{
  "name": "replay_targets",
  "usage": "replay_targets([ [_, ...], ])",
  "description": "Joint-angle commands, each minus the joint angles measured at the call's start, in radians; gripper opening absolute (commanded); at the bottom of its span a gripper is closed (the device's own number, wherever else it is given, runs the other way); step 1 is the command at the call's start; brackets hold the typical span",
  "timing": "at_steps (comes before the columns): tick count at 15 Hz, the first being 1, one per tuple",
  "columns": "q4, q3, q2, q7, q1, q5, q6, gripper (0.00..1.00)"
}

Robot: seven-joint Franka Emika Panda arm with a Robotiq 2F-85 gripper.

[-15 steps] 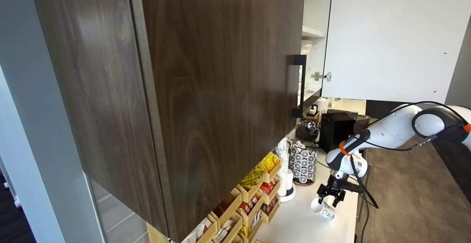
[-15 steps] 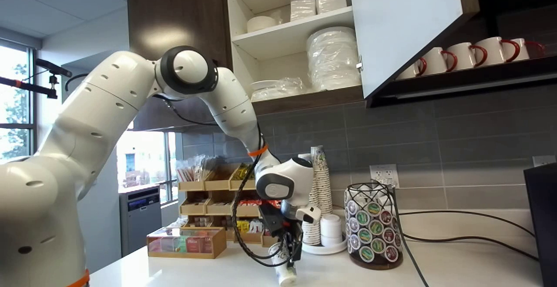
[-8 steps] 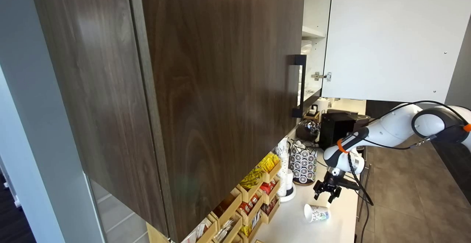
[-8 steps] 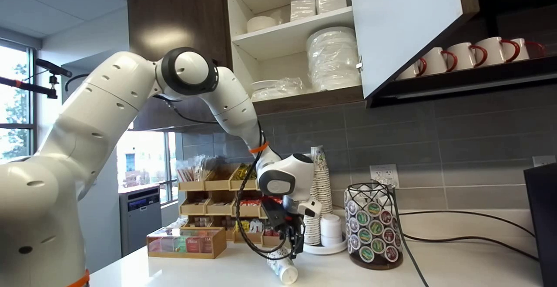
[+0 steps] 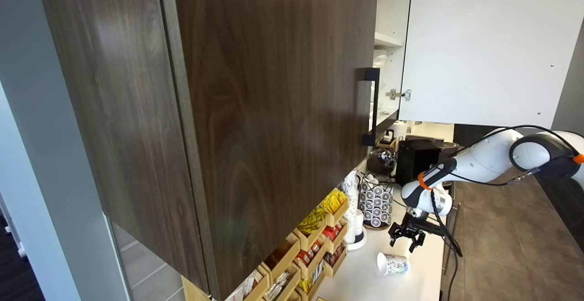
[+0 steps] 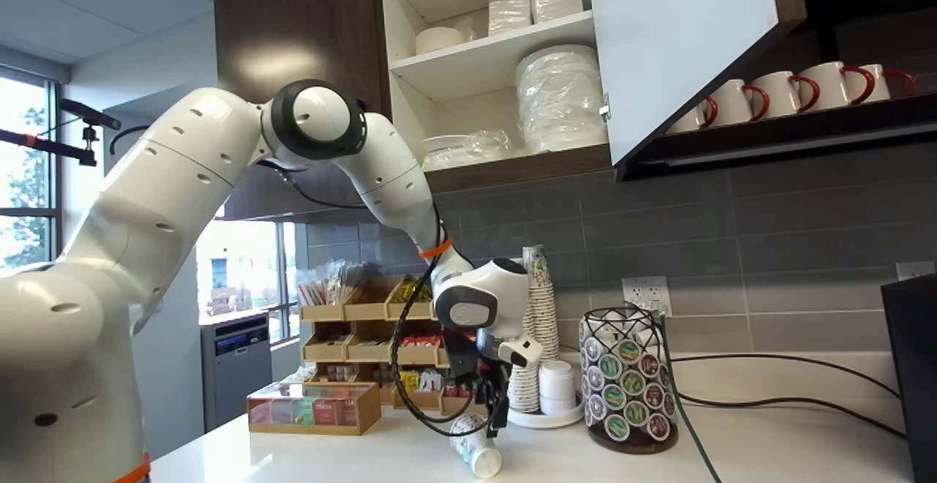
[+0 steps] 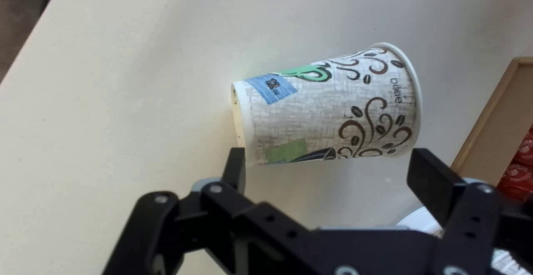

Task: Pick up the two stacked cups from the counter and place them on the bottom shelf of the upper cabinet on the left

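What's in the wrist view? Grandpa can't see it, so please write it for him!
A patterned cup lies on its side on the pale counter, its wide end to the right; any cup nested inside is hidden. The open gripper is along the bottom. At the right edge, part of a wooden box shows, with red packets.

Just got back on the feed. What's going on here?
The robot arm has its gripper open close to a patterned paper cup that lies on its side on the counter. It has no hold on the cup. I can make out only one cup; whether a second is nested inside, I can't tell. Overhead, the upper cabinet stands open, with the cup not yet placed in it.
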Motion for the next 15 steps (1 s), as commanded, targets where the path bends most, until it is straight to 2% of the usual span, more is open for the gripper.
replay_targets([
  [1,0.002,-0.013,-0.001,-0.004,0.012,0.008,-0.005,1.0],
  [3,-0.025,0.0,-0.016,0.001,0.019,0.033,0.037,1.0],
  [7,-0.069,0.001,-0.053,0.163,0.055,0.132,0.042,1.0],
  [10,-0.107,-0.064,-0.067,0.355,0.149,0.11,0.085,1.0],
  [15,-0.171,-0.169,-0.08,0.637,0.264,0.066,0.19,1.0],
])
